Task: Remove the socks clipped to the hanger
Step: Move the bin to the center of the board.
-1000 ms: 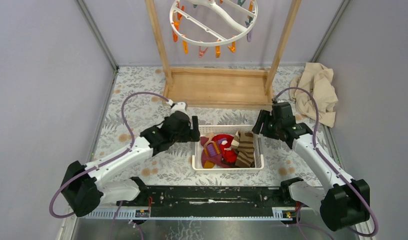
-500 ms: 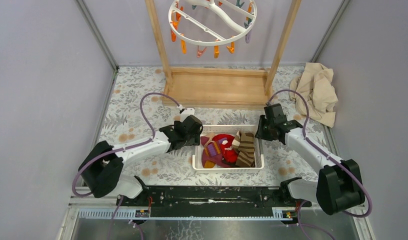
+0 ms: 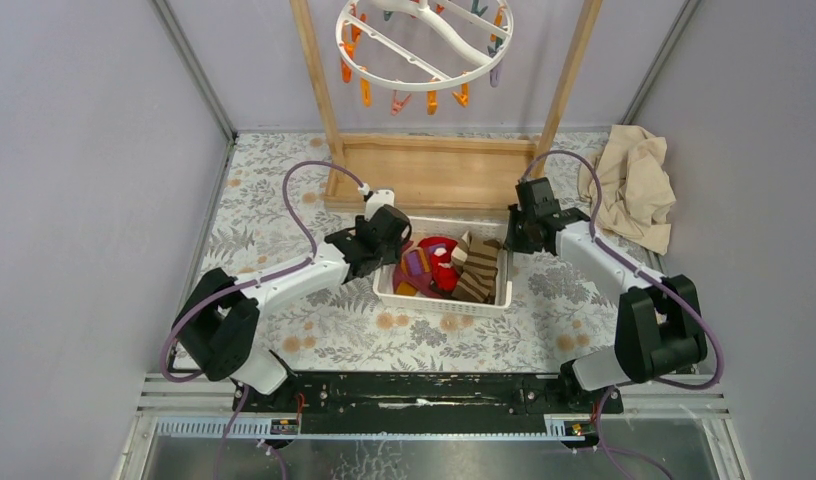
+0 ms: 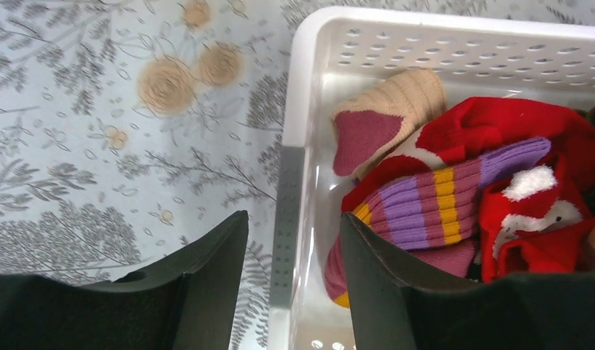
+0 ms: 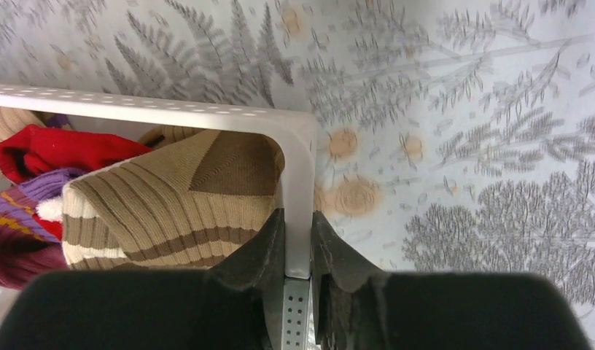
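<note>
The white ring hanger (image 3: 369, 52) hangs at the top from the wooden rack, and its orange clips (image 3: 364, 92) show no socks. The socks (image 3: 449, 265) lie heaped in a white basket (image 3: 439, 305): a purple-orange striped one (image 4: 440, 193), a red one (image 4: 499, 124), a tan one (image 4: 397, 98) and a brown-striped one (image 5: 170, 197). My left gripper (image 4: 293, 217) is open and straddles the basket's left wall (image 4: 302, 87), with a gap on both sides. My right gripper (image 5: 297, 213) is shut on the basket's right wall (image 5: 298, 146).
The wooden rack's base board (image 3: 434, 175) lies just behind the basket, with its two uprights on either side. A crumpled beige cloth (image 3: 634, 185) lies at the back right. Grey walls close in the flowered table on the left, right and back.
Both arms drew in to the basket's side walls and their jaws narrowed; the right one closed on the wall. The basket has shifted back toward the rack and turned slightly.
</note>
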You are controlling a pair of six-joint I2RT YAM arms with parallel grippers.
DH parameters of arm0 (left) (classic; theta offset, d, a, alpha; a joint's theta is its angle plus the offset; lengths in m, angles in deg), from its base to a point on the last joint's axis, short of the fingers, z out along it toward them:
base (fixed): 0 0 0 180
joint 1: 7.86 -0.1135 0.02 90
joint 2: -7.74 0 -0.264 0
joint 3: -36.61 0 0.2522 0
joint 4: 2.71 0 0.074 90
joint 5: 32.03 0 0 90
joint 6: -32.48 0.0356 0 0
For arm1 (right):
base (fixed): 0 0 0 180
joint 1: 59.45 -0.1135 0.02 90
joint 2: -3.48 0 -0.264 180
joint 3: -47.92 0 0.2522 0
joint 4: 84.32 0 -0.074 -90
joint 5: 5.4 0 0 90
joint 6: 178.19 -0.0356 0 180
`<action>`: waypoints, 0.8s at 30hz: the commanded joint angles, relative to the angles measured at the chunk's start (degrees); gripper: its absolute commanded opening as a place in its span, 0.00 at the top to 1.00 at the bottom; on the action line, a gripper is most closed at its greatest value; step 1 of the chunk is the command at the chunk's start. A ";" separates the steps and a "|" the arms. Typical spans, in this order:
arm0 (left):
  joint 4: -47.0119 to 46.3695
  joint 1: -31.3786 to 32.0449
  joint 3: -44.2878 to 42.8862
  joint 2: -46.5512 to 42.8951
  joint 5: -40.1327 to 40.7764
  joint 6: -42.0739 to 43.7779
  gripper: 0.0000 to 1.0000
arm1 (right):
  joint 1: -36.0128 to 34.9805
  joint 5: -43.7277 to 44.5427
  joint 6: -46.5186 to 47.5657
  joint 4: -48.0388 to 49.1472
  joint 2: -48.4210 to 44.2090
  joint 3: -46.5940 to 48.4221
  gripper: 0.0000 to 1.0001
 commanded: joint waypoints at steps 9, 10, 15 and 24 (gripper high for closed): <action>-6.67 -8.18 2.60 -0.06 -1.41 4.12 0.44 | -0.08 -5.25 2.22 9.26 9.97 7.38 0.84; -7.05 -8.59 3.05 -0.36 -1.58 4.23 0.44 | -0.08 -5.49 2.80 9.77 10.66 7.52 0.84; -7.86 -9.53 3.75 -1.82 -2.36 4.86 0.44 | -0.08 -7.44 5.58 10.26 12.56 9.62 0.83; -3.20 -10.24 2.77 -8.55 -2.08 4.81 0.26 | -0.08 -2.88 6.03 6.64 2.95 7.28 0.01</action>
